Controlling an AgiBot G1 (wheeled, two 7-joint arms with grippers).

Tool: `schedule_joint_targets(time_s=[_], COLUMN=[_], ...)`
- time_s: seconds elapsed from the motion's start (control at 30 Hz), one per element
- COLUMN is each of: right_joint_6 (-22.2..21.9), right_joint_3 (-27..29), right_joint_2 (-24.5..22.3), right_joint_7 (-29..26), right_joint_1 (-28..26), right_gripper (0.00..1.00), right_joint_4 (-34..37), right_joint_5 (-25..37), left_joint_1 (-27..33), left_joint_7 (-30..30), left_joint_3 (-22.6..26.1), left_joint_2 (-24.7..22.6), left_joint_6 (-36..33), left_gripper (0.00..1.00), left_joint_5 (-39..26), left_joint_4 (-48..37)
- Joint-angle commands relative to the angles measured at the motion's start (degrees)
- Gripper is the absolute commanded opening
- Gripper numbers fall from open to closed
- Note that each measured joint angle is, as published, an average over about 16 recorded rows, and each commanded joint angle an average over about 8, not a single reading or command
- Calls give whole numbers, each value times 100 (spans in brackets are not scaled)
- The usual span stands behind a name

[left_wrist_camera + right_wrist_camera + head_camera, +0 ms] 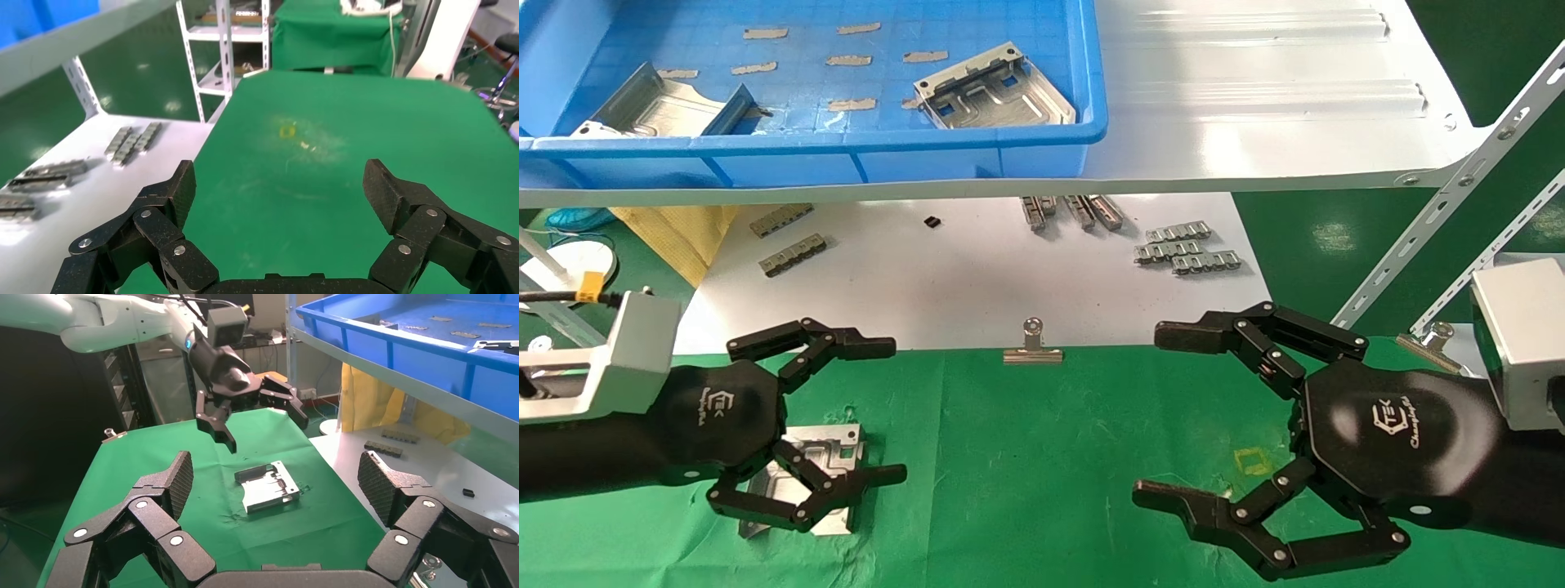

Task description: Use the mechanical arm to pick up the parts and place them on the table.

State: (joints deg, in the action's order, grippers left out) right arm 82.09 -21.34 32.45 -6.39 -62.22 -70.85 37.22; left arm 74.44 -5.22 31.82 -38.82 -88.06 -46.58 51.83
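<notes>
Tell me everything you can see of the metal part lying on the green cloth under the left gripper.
The part is a silver stamped sheet-metal plate, roughly square, with embossed channels across its face and a raised flange along one edge. It lies flat on the green table, channels facing up, near the robot's left side. The left gripper hangs above it, open, fingers spread; the right wrist view shows a clear gap between them, so nothing touches the plate but the cloth. In the head view the gripper partly hides it.

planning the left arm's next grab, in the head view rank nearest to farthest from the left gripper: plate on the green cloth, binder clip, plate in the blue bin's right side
1. Plate on the cloth, directly under the left gripper.
2. Binder clip, at the cloth's far edge, centre.
3. Plate in the bin, up on the shelf.
</notes>
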Motion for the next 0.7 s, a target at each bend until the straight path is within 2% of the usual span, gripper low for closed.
schedule_joint_targets(time_s=[0.03,0.7], right_joint_6=[0,0], right_joint_3=[0,0], right_joint_2=[0,0], right_joint_7=[0,0], right_joint_1=[0,0], right_gripper=[100,100], right_joint_4=[0,0], right_joint_5=[0,0], left_joint_1=[-112,-1218], left_joint_7=[139,1511], left_joint_3=[-138,-1495], left_joint_2=[33,359], left_joint_6=[21,223], left_gripper=[100,100], left_joint_5=[41,446], left_joint_4=[190,2058])
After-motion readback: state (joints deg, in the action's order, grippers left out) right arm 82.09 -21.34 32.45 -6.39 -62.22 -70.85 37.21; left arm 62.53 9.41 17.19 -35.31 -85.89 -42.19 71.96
